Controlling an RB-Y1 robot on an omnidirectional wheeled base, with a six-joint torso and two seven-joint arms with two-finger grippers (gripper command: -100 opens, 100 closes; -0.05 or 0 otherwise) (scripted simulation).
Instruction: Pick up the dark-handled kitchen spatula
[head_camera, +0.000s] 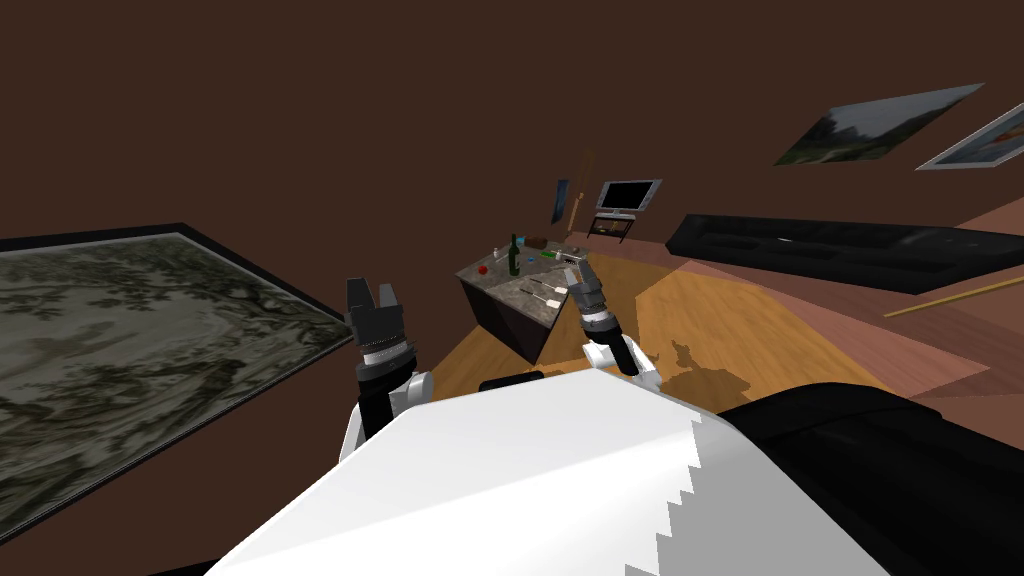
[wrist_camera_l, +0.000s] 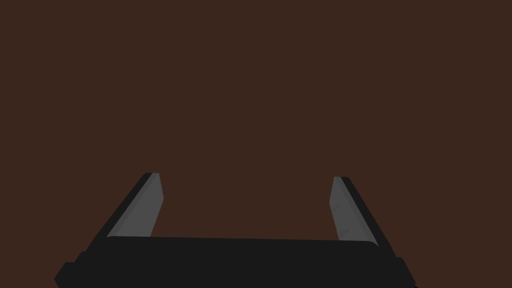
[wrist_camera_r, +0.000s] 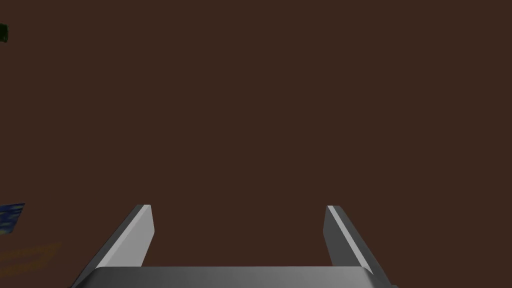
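A small table with a grey mottled top (head_camera: 500, 285) stands ahead on the wooden floor. On its near part lie two slim utensils with pale ends and dark handles (head_camera: 541, 294); which one is the spatula I cannot tell. My right gripper (head_camera: 574, 273) is held up just right of them, at the table's near right edge, open and empty. In the right wrist view its fingers (wrist_camera_r: 142, 235) stand wide apart before a plain brown wall. My left gripper (head_camera: 372, 290) is raised well left of the table, open, and its fingers (wrist_camera_l: 145, 205) hold nothing.
A dark green bottle (head_camera: 514, 257), a red object (head_camera: 482, 269) and other small items crowd the table's far part. A long black sofa (head_camera: 850, 250) lines the right wall. A TV (head_camera: 628, 194) stands beyond the table. A large framed picture (head_camera: 130, 330) hangs close on my left.
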